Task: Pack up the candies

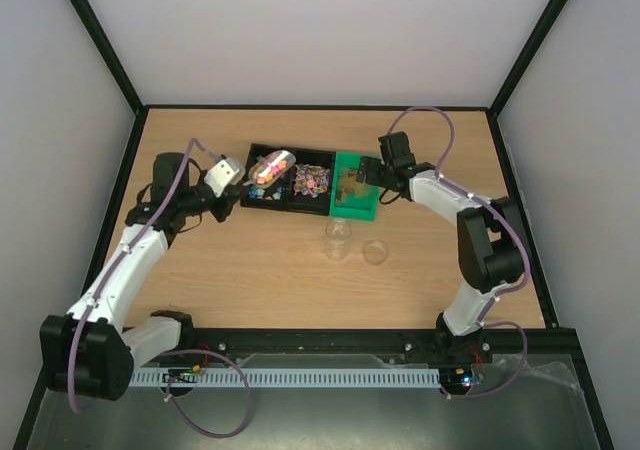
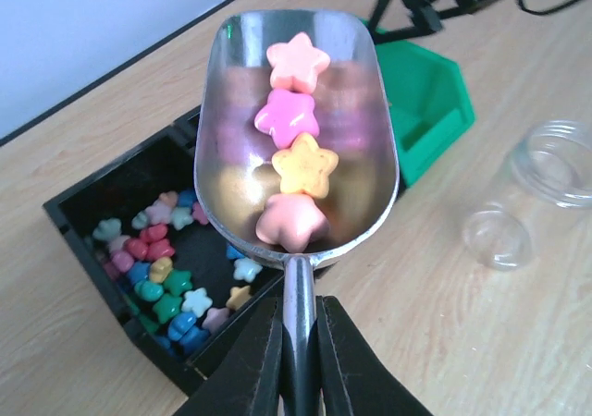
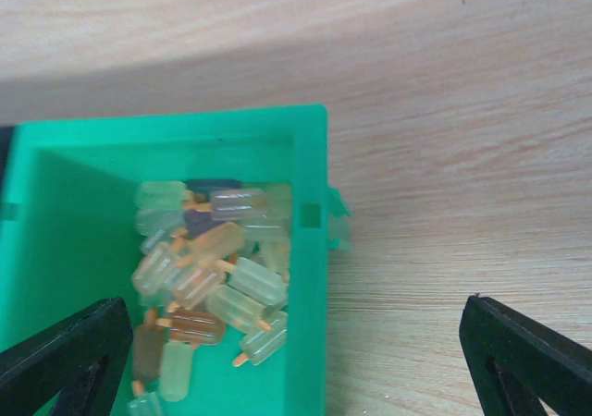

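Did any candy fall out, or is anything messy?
Nothing looks spilled that I can see. Four star candies lie in a row in the scoop held by the left gripper; the rest sit in the black bin and green bin. The jar stands upright, its lid beside it.

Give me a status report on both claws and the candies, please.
Left claw shut on silver metal scoop holding four star-shaped candies. Right claw open over green plastic bin. Clear jar unobstructed.
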`<state>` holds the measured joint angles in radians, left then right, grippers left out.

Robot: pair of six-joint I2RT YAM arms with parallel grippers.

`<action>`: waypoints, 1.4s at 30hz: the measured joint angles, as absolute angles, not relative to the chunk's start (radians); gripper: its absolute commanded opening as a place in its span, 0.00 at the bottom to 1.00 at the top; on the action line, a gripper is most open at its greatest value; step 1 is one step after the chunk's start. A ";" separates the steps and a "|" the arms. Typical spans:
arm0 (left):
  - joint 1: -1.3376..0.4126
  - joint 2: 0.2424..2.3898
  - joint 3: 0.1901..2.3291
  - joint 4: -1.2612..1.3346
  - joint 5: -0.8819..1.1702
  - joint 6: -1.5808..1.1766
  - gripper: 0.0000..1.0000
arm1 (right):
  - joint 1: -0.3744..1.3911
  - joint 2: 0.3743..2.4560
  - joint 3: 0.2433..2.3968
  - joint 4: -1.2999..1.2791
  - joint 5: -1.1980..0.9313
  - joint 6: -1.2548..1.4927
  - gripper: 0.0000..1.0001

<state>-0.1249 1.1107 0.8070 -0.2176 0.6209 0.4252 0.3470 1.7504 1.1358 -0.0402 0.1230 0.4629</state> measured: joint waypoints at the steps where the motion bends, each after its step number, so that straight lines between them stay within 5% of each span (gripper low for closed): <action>1: -0.133 1.100 0.823 -0.257 0.640 0.447 0.02 | 0.347 1.735 1.136 -0.040 0.118 0.456 0.99; 12: -0.317 1.093 0.988 -0.547 0.680 0.628 0.02 | 0.328 1.571 1.132 -0.040 0.020 0.353 0.99; 24: -0.402 1.138 1.020 -0.730 0.664 0.739 0.02 | 0.311 1.328 0.968 -0.051 -0.353 0.155 0.99; 42: -0.499 1.273 1.117 -0.786 0.538 0.748 0.02 | 0.310 1.383 0.924 -0.170 -0.724 -0.045 0.98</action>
